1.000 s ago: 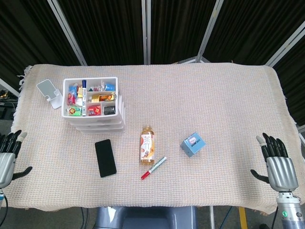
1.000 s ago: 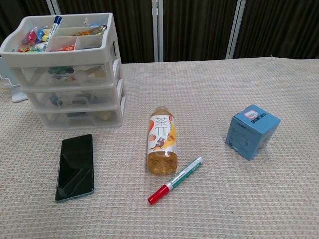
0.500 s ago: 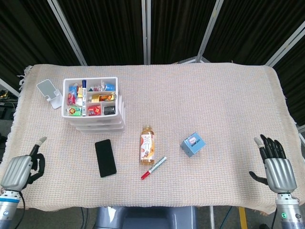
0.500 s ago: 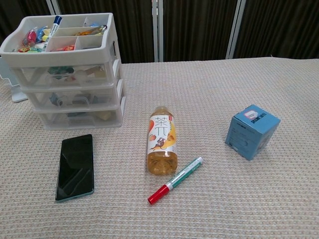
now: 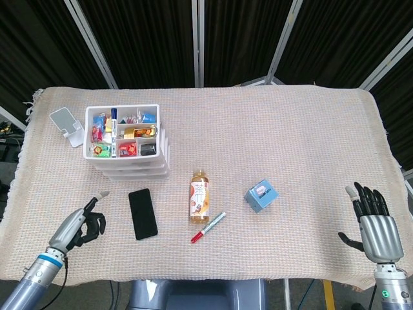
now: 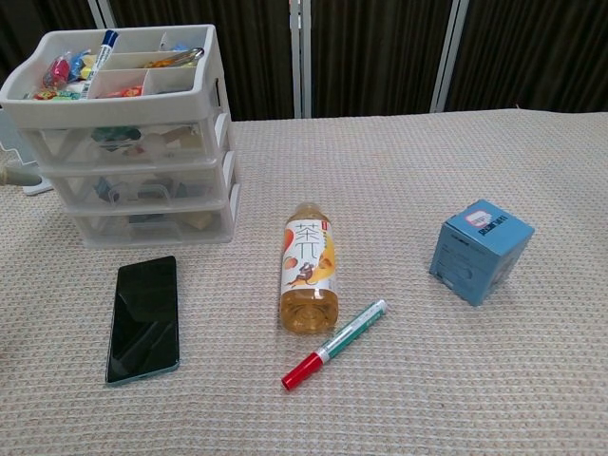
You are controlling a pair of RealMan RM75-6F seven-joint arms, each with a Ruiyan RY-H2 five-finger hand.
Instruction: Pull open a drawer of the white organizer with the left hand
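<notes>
We see a table [image 5: 310, 129] under a woven beige cloth [image 5: 258, 116]. On it: white organizer [image 5: 126, 145] at ten o'clock, phone [image 5: 142, 214], bottle [image 5: 199, 197], marker [image 5: 208, 227], blue box [image 5: 261, 196] and a white stand [image 5: 66, 123]

The chest view's left edge is cutting off the white stand [image 6: 133, 142], and only a fingertip of the left robot hand [image 5: 80, 226] is showing there. The drawers' contents are showing blurred through the translucent fronts, too unclear to name.
</notes>
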